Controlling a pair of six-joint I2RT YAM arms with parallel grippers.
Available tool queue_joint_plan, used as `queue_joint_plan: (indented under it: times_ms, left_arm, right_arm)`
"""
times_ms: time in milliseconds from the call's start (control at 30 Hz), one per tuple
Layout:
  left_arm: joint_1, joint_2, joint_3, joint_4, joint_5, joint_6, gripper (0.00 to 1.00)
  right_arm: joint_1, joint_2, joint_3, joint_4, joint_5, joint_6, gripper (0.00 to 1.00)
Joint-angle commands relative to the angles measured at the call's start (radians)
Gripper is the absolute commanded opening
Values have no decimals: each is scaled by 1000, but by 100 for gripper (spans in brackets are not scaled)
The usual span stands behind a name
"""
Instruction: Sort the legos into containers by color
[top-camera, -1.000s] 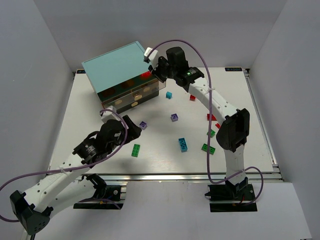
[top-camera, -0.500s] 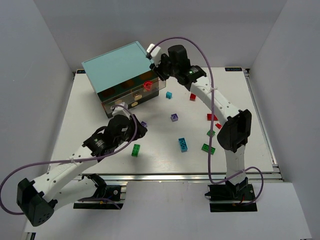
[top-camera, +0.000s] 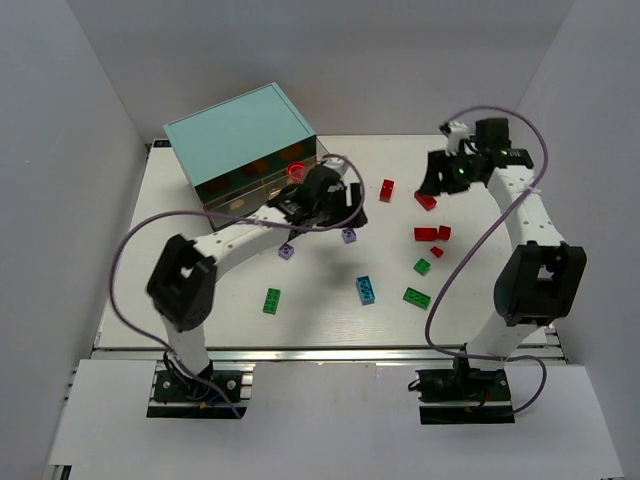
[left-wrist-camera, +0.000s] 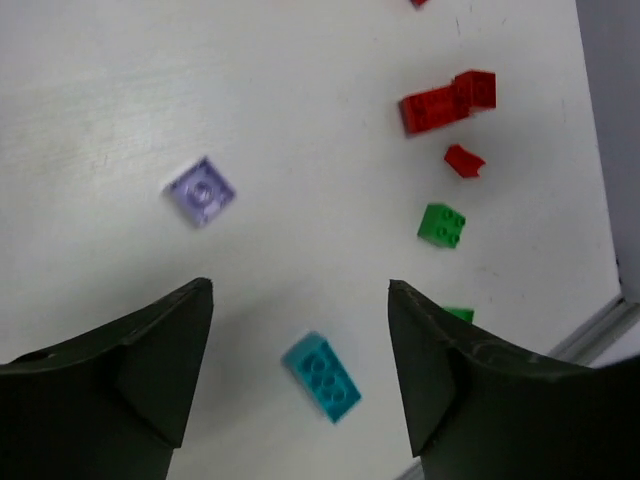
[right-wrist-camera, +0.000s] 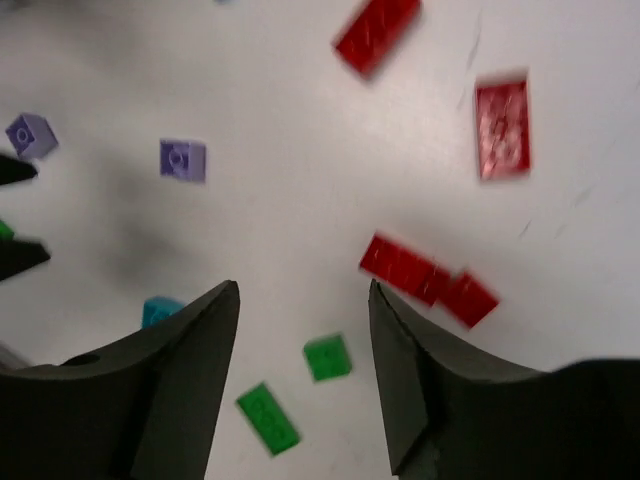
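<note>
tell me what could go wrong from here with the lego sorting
Two red bricks lie touching, so the open right gripper may catch both or knock one away. The left arm stretches along the front of the teal cabinet and looks close to it; a swing might nudge the cabinet.
</note>
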Motion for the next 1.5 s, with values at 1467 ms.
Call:
queue_joint_plan:
  times_ms: [1467]
  left_arm:
    - [-54, 1028, 1005, 352, -403, 327, 78]
  right_arm:
    - [-305, -250, -503, 49, -402, -76, 82]
